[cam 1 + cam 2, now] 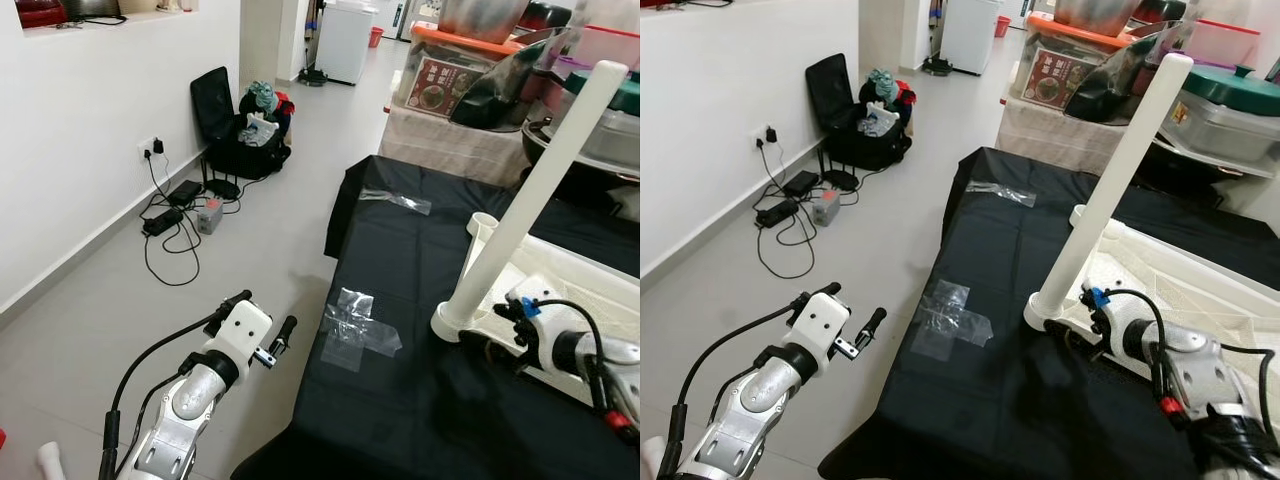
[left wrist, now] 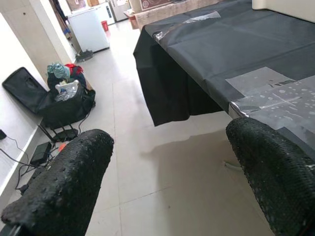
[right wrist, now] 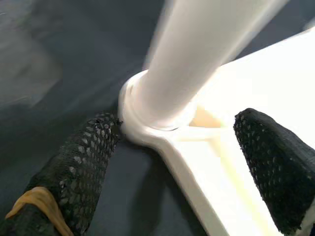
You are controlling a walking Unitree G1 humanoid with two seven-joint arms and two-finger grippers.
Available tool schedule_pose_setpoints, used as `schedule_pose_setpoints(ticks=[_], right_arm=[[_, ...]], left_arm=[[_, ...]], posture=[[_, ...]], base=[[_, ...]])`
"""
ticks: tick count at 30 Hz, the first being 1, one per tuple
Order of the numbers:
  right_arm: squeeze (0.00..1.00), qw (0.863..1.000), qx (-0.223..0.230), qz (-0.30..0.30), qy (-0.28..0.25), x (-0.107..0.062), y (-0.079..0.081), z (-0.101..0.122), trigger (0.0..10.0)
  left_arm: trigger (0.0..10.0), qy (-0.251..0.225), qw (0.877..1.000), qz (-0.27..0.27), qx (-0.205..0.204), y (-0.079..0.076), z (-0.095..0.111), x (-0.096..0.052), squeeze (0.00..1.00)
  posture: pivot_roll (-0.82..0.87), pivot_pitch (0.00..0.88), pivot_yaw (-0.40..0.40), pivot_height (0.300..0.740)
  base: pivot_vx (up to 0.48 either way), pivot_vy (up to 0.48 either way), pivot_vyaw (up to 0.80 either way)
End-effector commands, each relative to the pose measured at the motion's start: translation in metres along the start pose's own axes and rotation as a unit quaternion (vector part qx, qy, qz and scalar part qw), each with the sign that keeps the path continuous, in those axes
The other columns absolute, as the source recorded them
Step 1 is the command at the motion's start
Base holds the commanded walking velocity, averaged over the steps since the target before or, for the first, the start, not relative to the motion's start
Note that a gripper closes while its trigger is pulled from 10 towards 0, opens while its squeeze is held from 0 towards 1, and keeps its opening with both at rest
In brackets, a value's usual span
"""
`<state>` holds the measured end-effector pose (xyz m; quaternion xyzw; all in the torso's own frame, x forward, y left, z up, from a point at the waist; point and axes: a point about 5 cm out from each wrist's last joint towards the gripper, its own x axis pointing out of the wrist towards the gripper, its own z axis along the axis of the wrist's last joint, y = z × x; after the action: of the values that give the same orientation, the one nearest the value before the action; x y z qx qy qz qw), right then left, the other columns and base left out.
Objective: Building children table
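Observation:
A white plastic tabletop [image 1: 590,285] lies upside down on a surface covered in black cloth [image 1: 400,260]. A long white leg [image 1: 530,190] stands in its near corner socket [image 3: 147,128] and leans to the right. My right gripper [image 3: 179,125] is open at the foot of that leg, one finger [image 3: 83,162] on the cloth side and the other over the tabletop's underside. A short white stub [image 1: 483,225] rises at another corner. My left gripper [image 1: 262,312] hangs open and empty over the floor, left of the cloth's edge.
Clear plastic patches [image 1: 355,325] are taped on the cloth near its front left. A black bag with clothes [image 1: 250,130], cables and adaptors [image 1: 175,215] lie along the left wall. Boxes and pots [image 1: 450,80] crowd the far end.

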<state>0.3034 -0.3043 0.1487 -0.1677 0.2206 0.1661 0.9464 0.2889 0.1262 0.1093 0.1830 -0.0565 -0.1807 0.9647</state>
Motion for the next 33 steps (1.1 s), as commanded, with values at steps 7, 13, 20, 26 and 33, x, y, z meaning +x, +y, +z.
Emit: schedule_pose_setpoints(ticks=[7,13,20,26,33], right_arm=[[0.0,0.992,0.06,-0.071,-0.087,0.007,-0.014,0.023,10.0],[0.0,0.986,0.076,-0.081,-0.12,0.01,-0.016,0.032,10.0],[0.0,0.98,0.089,-0.098,-0.148,0.019,-0.013,0.039,10.0],[0.0,0.965,0.135,-0.134,-0.18,0.031,-0.014,0.051,10.0],[0.0,0.937,0.196,-0.173,-0.231,0.047,-0.006,0.071,9.6]], left_arm=[[10.0,0.001,1.0,-0.008,0.004,-0.001,0.0,0.002,0.0],[10.0,0.001,1.0,-0.008,0.004,-0.001,0.0,0.002,0.0],[10.0,0.001,1.0,-0.008,0.003,-0.002,0.0,0.002,0.0],[10.0,0.0,1.0,-0.01,0.003,-0.004,0.0,0.003,0.0],[10.0,0.001,1.0,-0.008,0.002,-0.004,0.0,0.002,0.0]], posture=[[0.07,0.0,-0.145,0.74],[0.08,0.0,-0.148,0.74],[0.08,0.0,-0.147,0.74],[0.08,0.0,-0.151,0.74],[0.1,0.0,-0.163,0.74]], base=[[0.0,0.0,0.0],[0.0,0.0,0.0],[0.0,0.0,0.0],[0.0,0.0,0.0],[0.0,0.0,0.0]])
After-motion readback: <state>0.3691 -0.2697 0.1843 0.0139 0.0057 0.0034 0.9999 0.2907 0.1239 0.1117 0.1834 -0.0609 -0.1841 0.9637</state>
